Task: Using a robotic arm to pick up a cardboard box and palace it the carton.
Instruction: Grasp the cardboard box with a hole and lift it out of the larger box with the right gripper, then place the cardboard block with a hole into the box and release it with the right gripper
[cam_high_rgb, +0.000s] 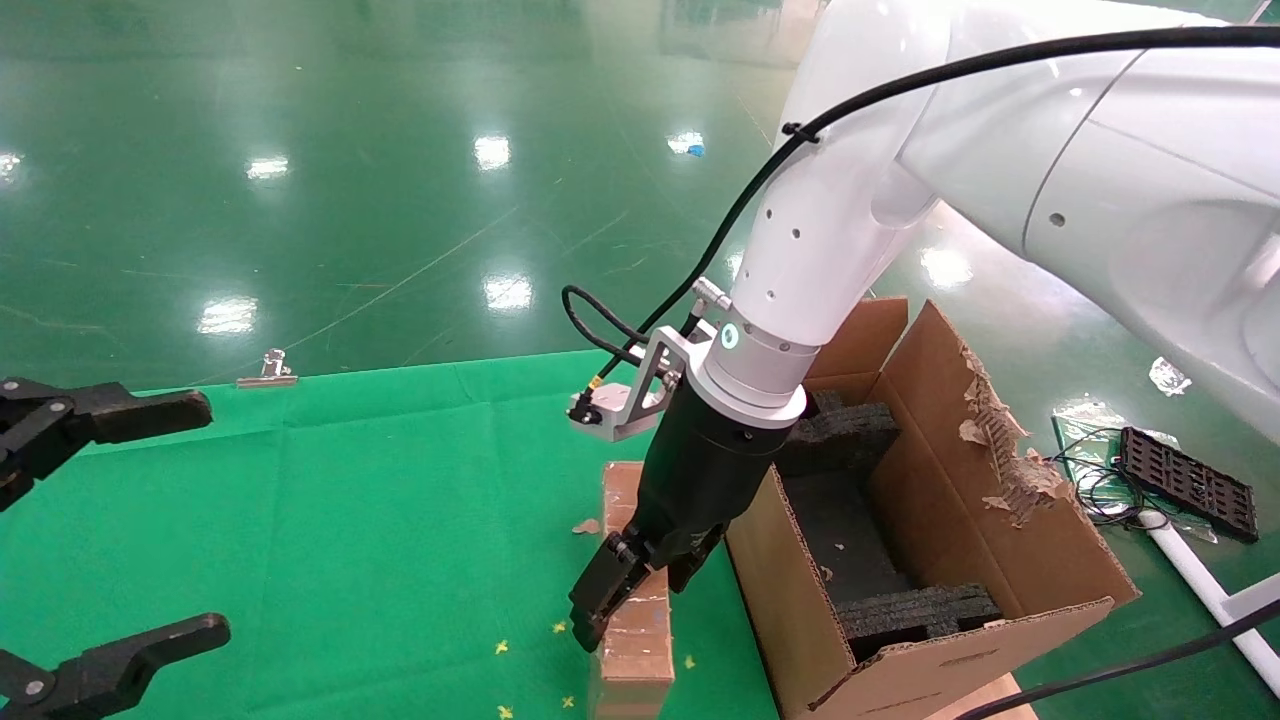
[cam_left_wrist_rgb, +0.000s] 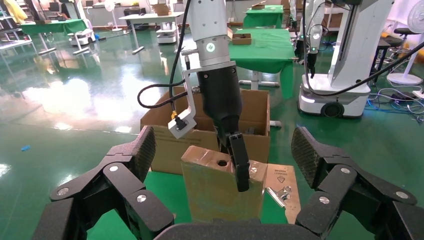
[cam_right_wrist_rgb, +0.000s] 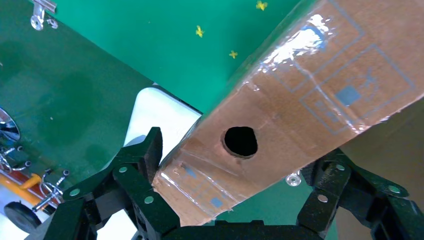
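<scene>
The small brown cardboard box (cam_high_rgb: 640, 640) stands on its thin edge on the green cloth, just left of the large carton (cam_high_rgb: 1000, 520). Its top edge has a round hole (cam_right_wrist_rgb: 240, 141). My right gripper (cam_high_rgb: 645, 590), on the white robotic arm (cam_high_rgb: 800, 250), reaches down over the box with a finger on each side. In the right wrist view one finger (cam_right_wrist_rgb: 145, 160) touches the box (cam_right_wrist_rgb: 310, 100) and the other stands off with a gap. The left wrist view shows one finger (cam_left_wrist_rgb: 240, 165) down the box's near face (cam_left_wrist_rgb: 215, 190). My left gripper (cam_high_rgb: 212, 520) is open and empty at the far left.
Black foam blocks (cam_high_rgb: 850, 430) sit inside the carton, and one flap (cam_high_rgb: 1000, 450) is torn. A binder clip (cam_high_rgb: 268, 370) lies at the cloth's far edge. A black tray with cables (cam_high_rgb: 1185, 480) lies on the floor to the right. Another clip (cam_left_wrist_rgb: 280, 192) lies by the carton.
</scene>
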